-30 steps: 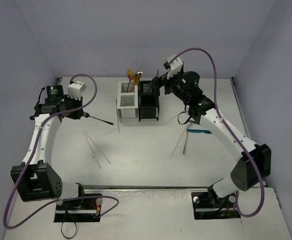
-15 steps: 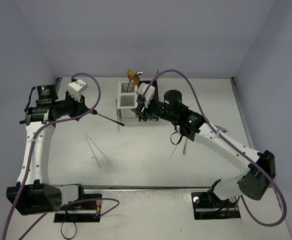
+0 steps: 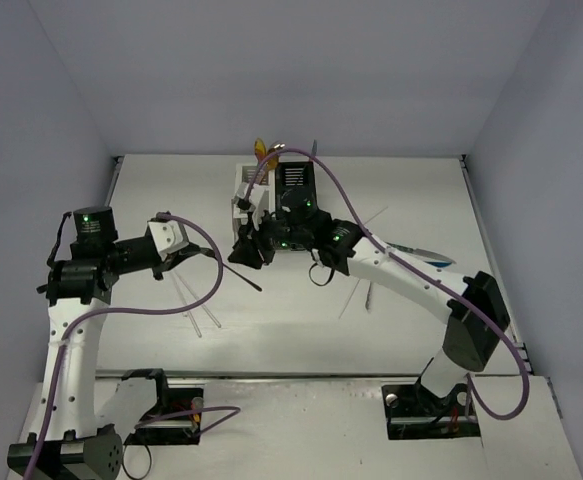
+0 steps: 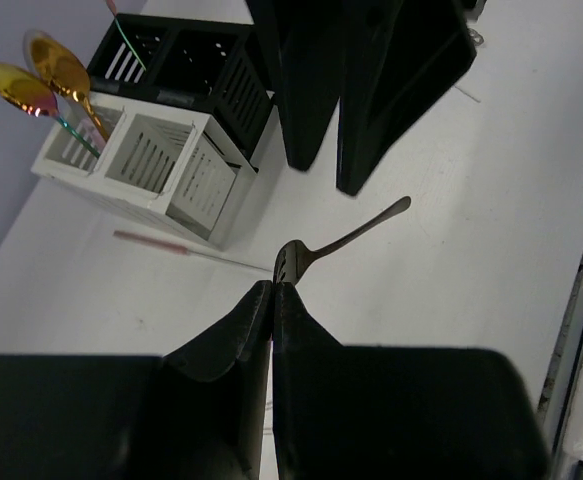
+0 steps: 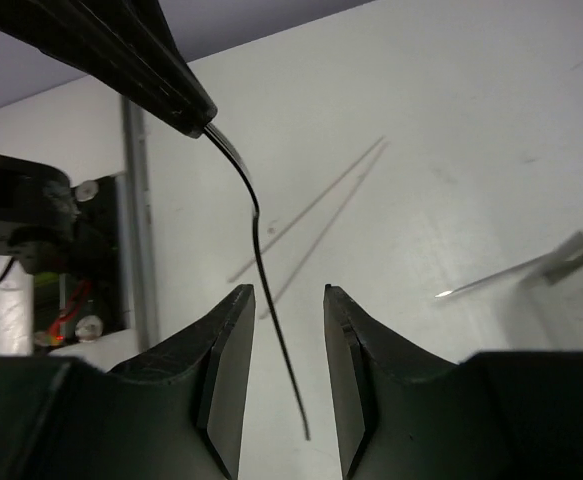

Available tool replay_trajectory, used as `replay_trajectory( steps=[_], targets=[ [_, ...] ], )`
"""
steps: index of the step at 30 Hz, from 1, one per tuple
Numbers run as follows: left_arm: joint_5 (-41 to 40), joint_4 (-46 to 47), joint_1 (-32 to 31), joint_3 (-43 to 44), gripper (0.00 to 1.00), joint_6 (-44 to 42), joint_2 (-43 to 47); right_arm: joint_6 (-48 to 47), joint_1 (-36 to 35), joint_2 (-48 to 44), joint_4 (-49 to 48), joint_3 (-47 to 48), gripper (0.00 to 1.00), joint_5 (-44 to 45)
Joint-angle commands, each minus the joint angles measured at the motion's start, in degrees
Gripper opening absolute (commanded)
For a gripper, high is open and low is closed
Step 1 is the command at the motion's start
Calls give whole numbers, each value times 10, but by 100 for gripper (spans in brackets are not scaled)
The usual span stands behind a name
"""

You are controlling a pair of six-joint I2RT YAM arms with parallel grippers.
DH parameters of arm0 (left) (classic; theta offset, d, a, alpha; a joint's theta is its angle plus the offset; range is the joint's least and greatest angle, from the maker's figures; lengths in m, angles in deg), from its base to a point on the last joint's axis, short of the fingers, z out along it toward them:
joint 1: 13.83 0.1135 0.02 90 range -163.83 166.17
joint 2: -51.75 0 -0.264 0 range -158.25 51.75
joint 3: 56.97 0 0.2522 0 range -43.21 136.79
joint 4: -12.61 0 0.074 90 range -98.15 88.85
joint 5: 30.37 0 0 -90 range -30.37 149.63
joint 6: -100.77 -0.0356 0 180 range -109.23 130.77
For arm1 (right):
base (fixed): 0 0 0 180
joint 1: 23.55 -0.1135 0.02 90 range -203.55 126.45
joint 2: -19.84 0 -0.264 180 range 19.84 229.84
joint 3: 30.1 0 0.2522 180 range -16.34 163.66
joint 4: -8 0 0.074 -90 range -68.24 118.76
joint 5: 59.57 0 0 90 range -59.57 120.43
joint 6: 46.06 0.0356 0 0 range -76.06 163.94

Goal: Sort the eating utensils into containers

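The white desk (image 4: 451, 260) carries it all. The left end effector (image 4: 273, 292) is clenched tight on the prong end of a dark fork (image 4: 346, 236) and holds it up off the desk. The fork's thin handle sticks out toward the right end effector (image 5: 287, 300).

The right end effector is partly open. The handle is just beyond the tips of its two fingers. There is a little space in between, so it does not seem to touch them.

Just behind the right end effector, farther from the arm bases, stand the white container (image 4: 146, 165) and the black container (image 4: 196, 70), joined side by side. Two gold spoons (image 4: 61, 72) stand up in the white one.

Two clear sticks (image 5: 316, 210) lie on the desk under the two end effectors. A thin pink stick (image 4: 186, 252) lies just beside the white container.
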Motion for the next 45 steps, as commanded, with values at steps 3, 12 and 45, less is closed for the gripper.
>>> replay_trajectory(
  steps=[3,12,45],
  targets=[
    [47,20,-15,26,0,-78,-18,77,-23,1,-9,30,35,-75],
    [18,20,-78,18,0,-103,-14,50,-31,16,0,57,35,-71],
    [43,19,-93,30,0,-68,-27,-66,-9,46,57,99,41,-46]
  ],
)
